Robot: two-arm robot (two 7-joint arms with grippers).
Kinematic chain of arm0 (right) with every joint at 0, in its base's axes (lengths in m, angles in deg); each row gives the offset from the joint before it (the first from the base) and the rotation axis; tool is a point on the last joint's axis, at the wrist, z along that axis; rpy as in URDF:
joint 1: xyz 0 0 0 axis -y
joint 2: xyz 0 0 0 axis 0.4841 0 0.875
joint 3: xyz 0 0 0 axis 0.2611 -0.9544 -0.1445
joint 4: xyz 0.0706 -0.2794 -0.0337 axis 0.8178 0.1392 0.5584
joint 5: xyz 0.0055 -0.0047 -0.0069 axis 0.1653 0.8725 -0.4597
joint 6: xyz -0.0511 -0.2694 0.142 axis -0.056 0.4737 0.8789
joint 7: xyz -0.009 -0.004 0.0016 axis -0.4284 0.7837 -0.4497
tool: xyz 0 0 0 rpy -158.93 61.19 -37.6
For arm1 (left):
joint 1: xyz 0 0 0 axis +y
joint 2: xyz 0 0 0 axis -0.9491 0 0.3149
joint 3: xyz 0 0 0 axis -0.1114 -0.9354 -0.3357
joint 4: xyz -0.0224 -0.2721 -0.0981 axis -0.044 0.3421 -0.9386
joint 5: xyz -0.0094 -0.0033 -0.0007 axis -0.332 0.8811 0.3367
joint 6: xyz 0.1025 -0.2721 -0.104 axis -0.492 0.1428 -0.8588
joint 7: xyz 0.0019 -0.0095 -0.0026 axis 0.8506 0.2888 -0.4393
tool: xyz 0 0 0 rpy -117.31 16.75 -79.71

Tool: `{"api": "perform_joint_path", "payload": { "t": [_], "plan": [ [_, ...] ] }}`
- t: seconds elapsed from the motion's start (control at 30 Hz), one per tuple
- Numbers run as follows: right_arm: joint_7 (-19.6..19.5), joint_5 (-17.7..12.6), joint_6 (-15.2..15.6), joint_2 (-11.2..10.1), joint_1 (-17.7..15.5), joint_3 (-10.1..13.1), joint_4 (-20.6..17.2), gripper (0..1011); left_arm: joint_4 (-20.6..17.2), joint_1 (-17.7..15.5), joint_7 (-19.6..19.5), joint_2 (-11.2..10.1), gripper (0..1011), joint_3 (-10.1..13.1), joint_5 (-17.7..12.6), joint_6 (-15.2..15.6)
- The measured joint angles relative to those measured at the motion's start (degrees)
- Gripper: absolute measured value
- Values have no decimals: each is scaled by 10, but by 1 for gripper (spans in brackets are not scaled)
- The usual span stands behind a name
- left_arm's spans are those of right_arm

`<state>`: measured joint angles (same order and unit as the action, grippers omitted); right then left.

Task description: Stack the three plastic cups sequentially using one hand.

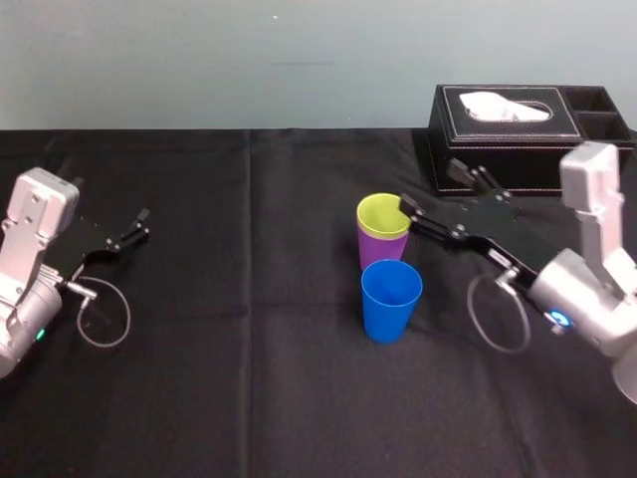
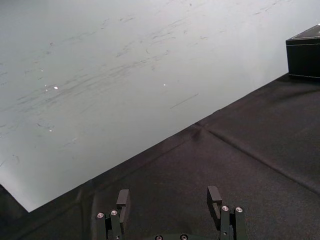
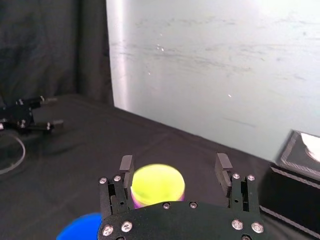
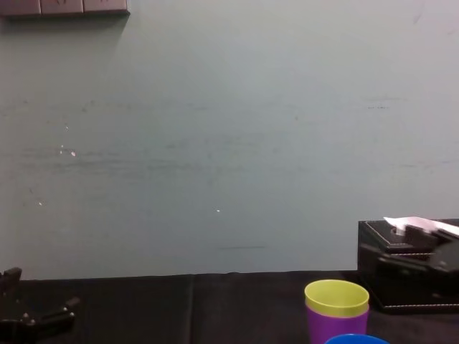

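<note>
1. Two cups nest in the head view: the yellow-green cup (image 1: 383, 214) sits inside the purple cup (image 1: 381, 252). The blue cup (image 1: 390, 299) stands upright just in front, probably next to move. The right gripper (image 1: 429, 185) moves well above the table, right of the cups; the left gripper (image 1: 134, 227) lies parked far left.
2. Left wrist view: its fingers gape, empty, over black cloth (image 2: 240, 165).
3. Right wrist view: spread fingers straddle the nested pair, gripping nothing.
4. Chest view: the stack stands near the black tissue box (image 4: 409, 283).
</note>
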<state>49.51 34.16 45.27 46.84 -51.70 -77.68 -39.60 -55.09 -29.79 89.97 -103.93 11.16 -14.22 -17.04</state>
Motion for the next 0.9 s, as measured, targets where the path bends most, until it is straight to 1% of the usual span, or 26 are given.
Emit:
{"api": "perform_joint_path", "payload": {
  "t": [0.03, 0.13, 0.17, 0.2, 0.23, 0.27, 0.3, 0.33, 0.37, 0.43, 0.47, 0.57, 0.6, 0.7, 0.77, 0.9],
  "plan": [
    [0, 0, 0, 0, 0, 0, 0, 1002, 0, 0, 0, 0, 1011, 0, 0, 0],
    [-9, 3, 4, -26, -40, 19, -34, 1002, 0, 0, 0, 0, 1011, 0, 0, 0],
    [-10, 5, 4, -31, -46, 21, -38, 1002, 0, 0, 0, 0, 1011, 0, 0, 0],
    [-10, 5, 4, -31, -46, 21, -38, 1002, 0, 0, 0, 0, 1011, 0, 0, 0],
    [-11, 11, 7, -45, -65, 30, -53, 1002, 0, 0, 0, 0, 1011, 0, 0, 0],
    [-11, 11, 7, -45, -65, 30, -53, 1002, 0, 0, 0, 0, 1011, 0, 0, 0],
    [-10, 14, 10, -55, -76, 35, -61, 1002, 0, 0, 0, 0, 1011, 0, 0, 0],
    [-10, 16, 12, -59, -80, 36, -64, 1002, 0, 0, 0, 0, 1011, 0, 0, 0],
    [-8, 18, 17, -69, -90, 40, -71, 1002, 0, 0, 0, 0, 1011, 0, 0, 0],
    [-4, 19, 24, -78, -98, 42, -76, 1002, 0, 0, 0, 0, 1011, 0, 0, 0],
    [3, 20, 31, -88, -105, 43, -80, 1002, 0, 0, 0, 0, 1011, 0, 0, 0],
    [9, 29, 40, -103, -114, 42, -85, 1002, 0, 0, 0, 0, 1011, 0, 0, 0],
    [15, 34, 45, -112, -119, 40, -86, 1002, 0, 0, 0, 0, 1011, 0, 0, 0],
    [29, 35, 55, -126, -127, 36, -86, 1002, 0, 0, 0, 0, 1011, 0, 0, 0],
    [43, 27, 55, -132, -134, 35, -86, 1002, 0, 0, 0, 0, 1011, 0, 0, 0],
    [64, 7, 46, -135, -142, 31, -86, 1002, 0, 0, 0, 0, 1011, 0, 0, 0]
  ]
}}
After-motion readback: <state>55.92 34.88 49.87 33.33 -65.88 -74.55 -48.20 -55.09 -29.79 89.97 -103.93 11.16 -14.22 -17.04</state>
